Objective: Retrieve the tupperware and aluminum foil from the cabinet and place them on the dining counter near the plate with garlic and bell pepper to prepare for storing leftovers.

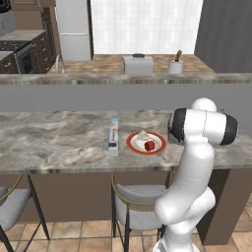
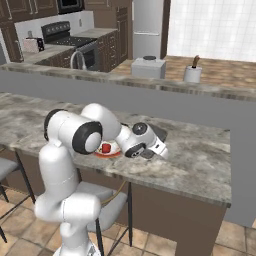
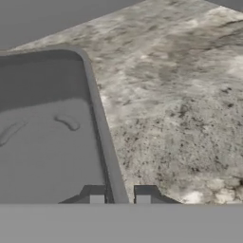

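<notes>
We're seeing the tool (image 3: pixel 119 195) nearly closed, its two tips pinching the thin side wall of the grey tupperware (image 3: pixel 47 137), which is sitting on the marble surface (image 3: pixel 180 109). The foil box (image 1: pixel 113 136) is lying just left of the plate (image 1: pixel 146 142).

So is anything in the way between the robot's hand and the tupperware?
No, nothing visible. The gripper has a fingertip on either side of the tupperware rim, over the counter, close to the plate.
</notes>
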